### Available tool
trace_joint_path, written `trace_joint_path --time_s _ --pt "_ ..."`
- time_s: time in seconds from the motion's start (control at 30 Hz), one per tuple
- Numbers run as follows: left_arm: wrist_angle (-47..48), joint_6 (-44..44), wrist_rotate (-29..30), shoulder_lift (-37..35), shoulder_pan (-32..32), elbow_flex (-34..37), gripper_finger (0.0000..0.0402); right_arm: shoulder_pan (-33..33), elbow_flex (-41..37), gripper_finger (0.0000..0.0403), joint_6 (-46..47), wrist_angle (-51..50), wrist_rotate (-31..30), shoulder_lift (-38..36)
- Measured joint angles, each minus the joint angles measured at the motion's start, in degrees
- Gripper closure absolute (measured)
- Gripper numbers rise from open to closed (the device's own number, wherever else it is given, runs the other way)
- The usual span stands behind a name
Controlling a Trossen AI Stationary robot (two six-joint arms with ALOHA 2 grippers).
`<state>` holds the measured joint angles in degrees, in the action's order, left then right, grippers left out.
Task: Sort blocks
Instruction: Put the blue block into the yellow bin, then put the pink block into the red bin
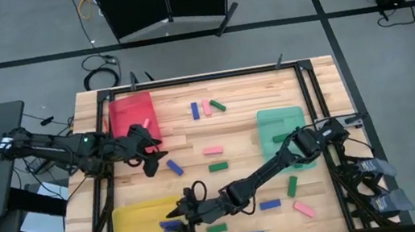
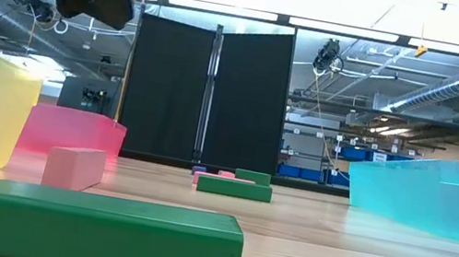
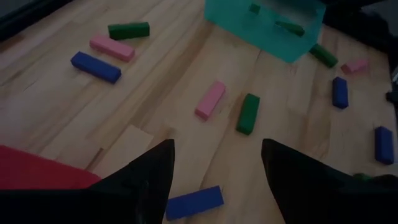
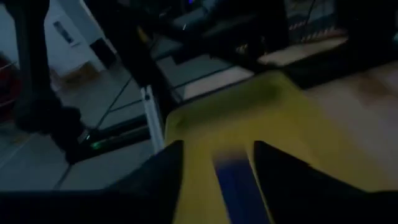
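Pink, green and blue blocks lie scattered flat on the wooden table (image 1: 234, 132). My right gripper (image 1: 182, 224) reaches over the right edge of the yellow tray (image 1: 138, 231) and is open. In its wrist view a blue block (image 4: 237, 183) shows between and beyond the fingers of my right gripper (image 4: 217, 146), over the yellow tray floor (image 4: 249, 112); I cannot tell whether it touches them. My left gripper (image 1: 153, 150) hangs open beside the red tray (image 1: 132, 112). A blue block (image 3: 194, 202) lies on the table below my left gripper (image 3: 214, 146).
A teal tray (image 1: 281, 118) at the right holds green blocks (image 3: 289, 27). Loose blocks lie mid-table: pink (image 1: 212, 150), green (image 1: 217, 166), blue (image 1: 269, 204), pink (image 1: 304, 210). At the near edge lie a green block (image 2: 86, 231) and a pink block (image 2: 74, 166).
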<state>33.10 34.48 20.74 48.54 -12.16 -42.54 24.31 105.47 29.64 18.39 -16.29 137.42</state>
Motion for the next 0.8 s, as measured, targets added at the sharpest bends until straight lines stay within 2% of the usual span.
trace_joint_path --time_s 0.1,0.2,0.37,0.47,0.63,0.8 --pt "-0.5 0.0 -0.2 1.3 0.0 0.0 0.0153 -0.1 -0.1 0.0137 -0.4 -0.4 1.0 0.5" --pt "-0.5 -1.0 -1.2 3.1 0.0 0.0 0.0153 0.1 -0.1 0.0110 -5.0 1.0 -1.2 -0.5" --pt "-2.0 -4.8 -2.2 6.3 -1.6 0.0 0.0153 2.8 -0.4 0.0109 -16.1 2.5 -10.7 -5.2" --pt "-5.6 -6.8 -2.2 7.9 -2.9 0.0 0.0153 4.7 -3.4 0.0119 -21.3 2.3 -16.4 -9.5" --pt "-10.2 -7.7 -2.2 10.7 -3.6 0.0 0.0153 6.6 -14.6 0.0128 -23.4 4.0 -25.7 -18.7" --pt "-13.2 -9.4 -6.2 15.4 -3.7 0.0 0.0153 7.4 -34.1 0.0127 -19.3 14.9 -28.9 -28.0"
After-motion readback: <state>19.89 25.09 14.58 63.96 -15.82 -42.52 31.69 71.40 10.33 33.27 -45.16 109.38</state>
